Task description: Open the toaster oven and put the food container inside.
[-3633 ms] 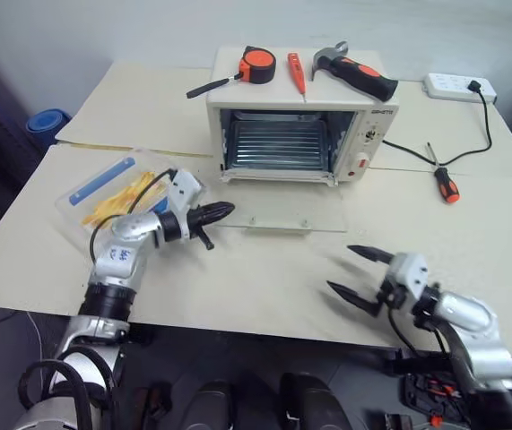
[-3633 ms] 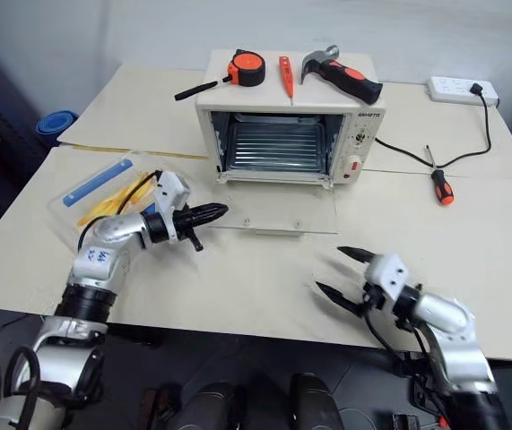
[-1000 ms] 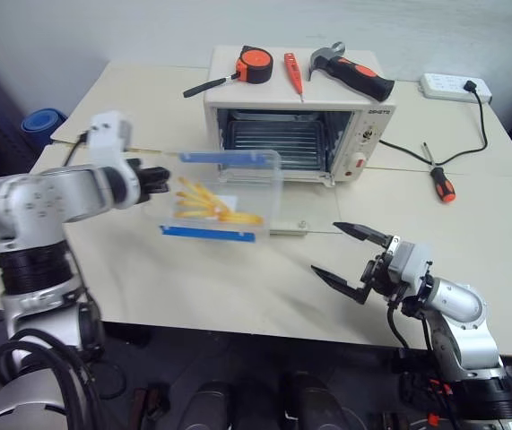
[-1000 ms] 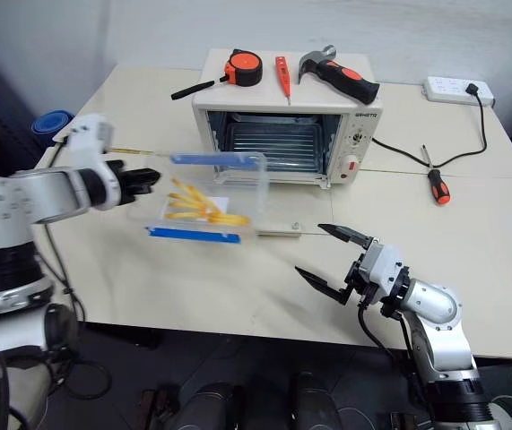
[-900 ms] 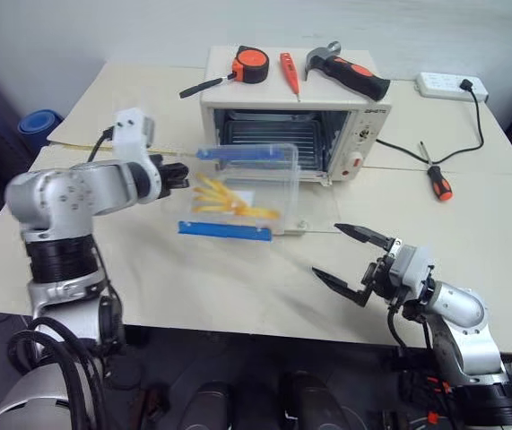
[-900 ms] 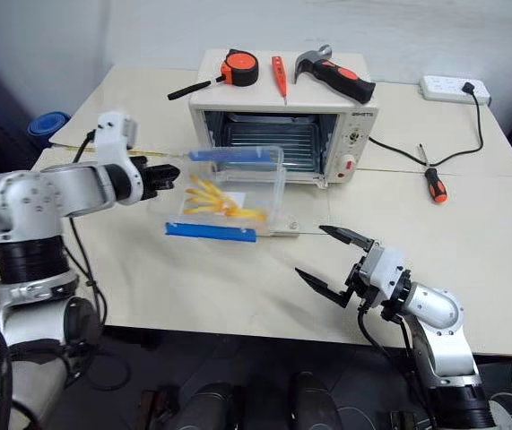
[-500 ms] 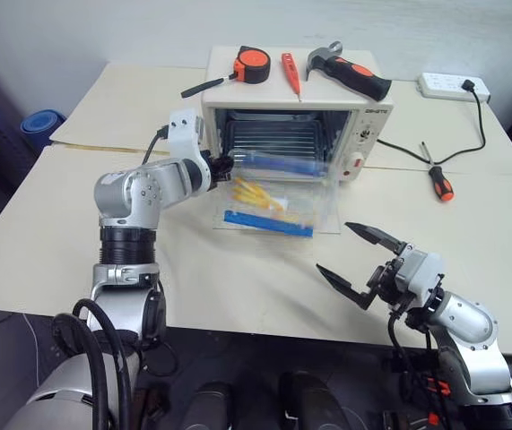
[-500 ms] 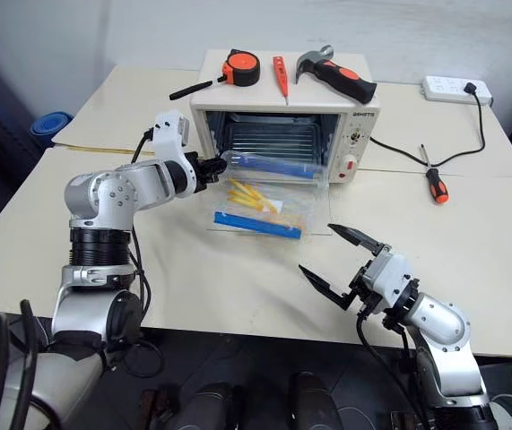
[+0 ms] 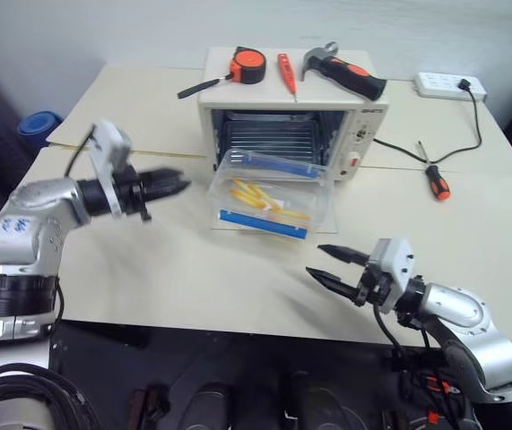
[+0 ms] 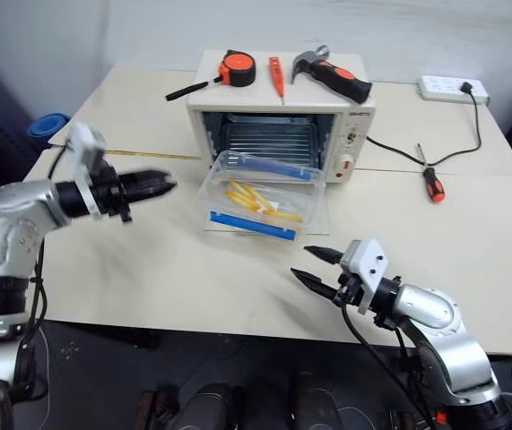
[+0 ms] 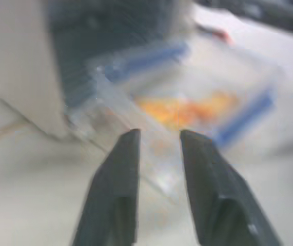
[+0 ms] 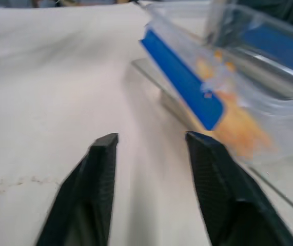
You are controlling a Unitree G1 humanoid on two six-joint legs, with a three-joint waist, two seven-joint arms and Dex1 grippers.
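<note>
Both grippers, left (image 9: 168,184) nearly closed and right (image 9: 329,266) parted, are empty. Oven (image 9: 291,134) is opened; box (image 9: 269,193) is rested on the lowered door, not yet pushed inside.

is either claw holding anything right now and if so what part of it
Nothing is held. The left claw hangs clear of the food container, which sits on the open toaster oven door. The right claw is empty above the table, its fingers apart.
</note>
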